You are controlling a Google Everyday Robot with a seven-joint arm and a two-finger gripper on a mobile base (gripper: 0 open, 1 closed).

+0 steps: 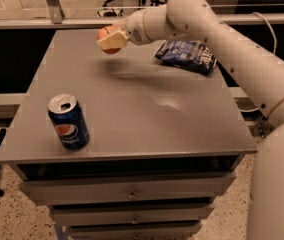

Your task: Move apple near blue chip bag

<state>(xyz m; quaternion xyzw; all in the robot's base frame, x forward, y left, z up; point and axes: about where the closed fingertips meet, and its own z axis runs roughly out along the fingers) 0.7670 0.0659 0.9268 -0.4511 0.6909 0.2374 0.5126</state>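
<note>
Gripper (110, 41) in the upper centre of the frame, clenched on the apple (105, 32) — the fruit hangs above the grey table (147, 119), and a shadow lies on the top just below it. The blue chip bag (186, 55) lies flat to the right of the apple, near but not touching, by the table's far right edge and below the white arm (217, 34). A Pepsi can (68, 121) stands upright at lower left — well apart from both. Drawers (129, 191) line the front beneath.
</note>
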